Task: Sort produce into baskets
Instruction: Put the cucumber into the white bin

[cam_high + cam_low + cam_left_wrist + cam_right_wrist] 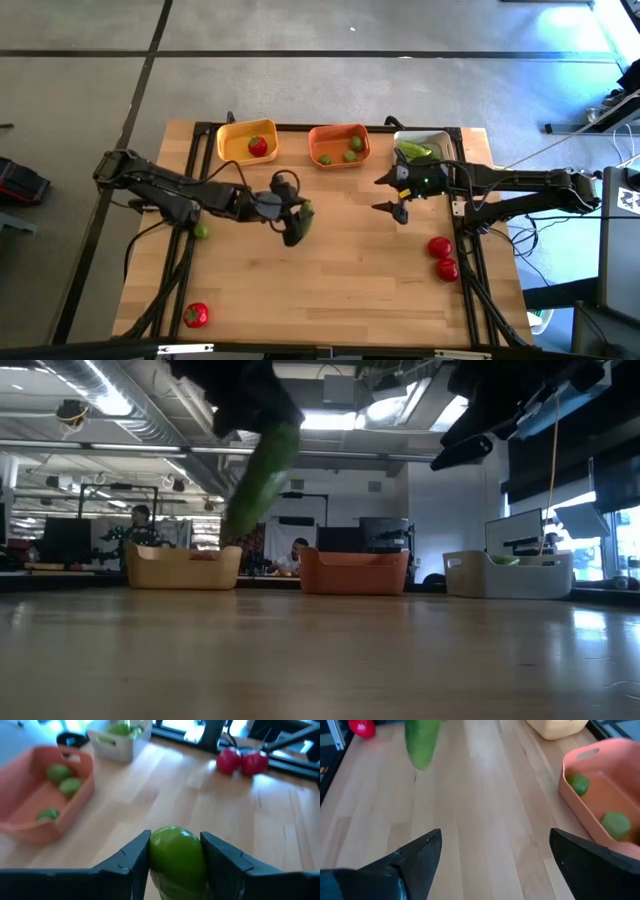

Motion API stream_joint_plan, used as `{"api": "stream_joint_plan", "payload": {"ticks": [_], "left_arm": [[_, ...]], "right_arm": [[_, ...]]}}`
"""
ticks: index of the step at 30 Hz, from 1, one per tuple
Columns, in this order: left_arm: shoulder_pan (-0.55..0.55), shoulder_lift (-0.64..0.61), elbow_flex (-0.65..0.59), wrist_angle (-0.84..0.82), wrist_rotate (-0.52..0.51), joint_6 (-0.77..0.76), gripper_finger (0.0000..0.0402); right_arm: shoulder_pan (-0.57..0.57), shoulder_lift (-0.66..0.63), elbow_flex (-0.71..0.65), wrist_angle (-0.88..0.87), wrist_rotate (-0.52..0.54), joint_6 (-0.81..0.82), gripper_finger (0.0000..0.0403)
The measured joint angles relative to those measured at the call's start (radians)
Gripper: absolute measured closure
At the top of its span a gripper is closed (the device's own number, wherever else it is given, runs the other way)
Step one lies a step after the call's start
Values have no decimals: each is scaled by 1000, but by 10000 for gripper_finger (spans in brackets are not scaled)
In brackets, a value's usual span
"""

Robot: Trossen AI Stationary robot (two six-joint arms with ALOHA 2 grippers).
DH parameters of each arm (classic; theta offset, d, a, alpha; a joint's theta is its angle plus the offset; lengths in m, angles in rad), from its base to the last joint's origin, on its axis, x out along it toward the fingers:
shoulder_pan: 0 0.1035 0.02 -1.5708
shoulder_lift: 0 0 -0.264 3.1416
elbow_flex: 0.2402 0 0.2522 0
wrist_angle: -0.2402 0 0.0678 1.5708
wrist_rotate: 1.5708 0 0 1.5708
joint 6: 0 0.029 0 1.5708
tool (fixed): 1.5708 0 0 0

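My left gripper (297,222) is shut on a green cucumber piece (262,478), held above the table's middle. My right gripper (392,194) is open and empty, just in front of the white-grey basket (424,150), which holds green pieces. The yellow basket (247,141) holds a red tomato piece. The orange basket (339,146) holds three lime balls. Two tomato pieces (442,257) lie at the right, one (196,315) at the near left, and a lime ball (201,231) lies under my left arm. My left gripper pinches the cucumber piece between its two fingers, on two opposite sides near its upper end (176,851). The piece (262,478) is lifted clear of the table and hangs tilted below the fingers.
The three baskets stand in a row along the table's far edge. Bare wood lies in the table's middle and near side. People sit in the room beyond the table in the low view.
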Motion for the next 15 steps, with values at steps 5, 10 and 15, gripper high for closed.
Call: {"api": "stream_joint_plan", "payload": {"ticks": [5,10,15], "left_arm": [[34,7,0,84,0,75,246],[57,38,-1,182,1,150,246],[78,75,-1,290,1,228,247]], "right_arm": [[0,0,0,33,0,0,45],[0,0,-15,105,-29,0,45],[0,0,-81,246,-68,3,45]]}}
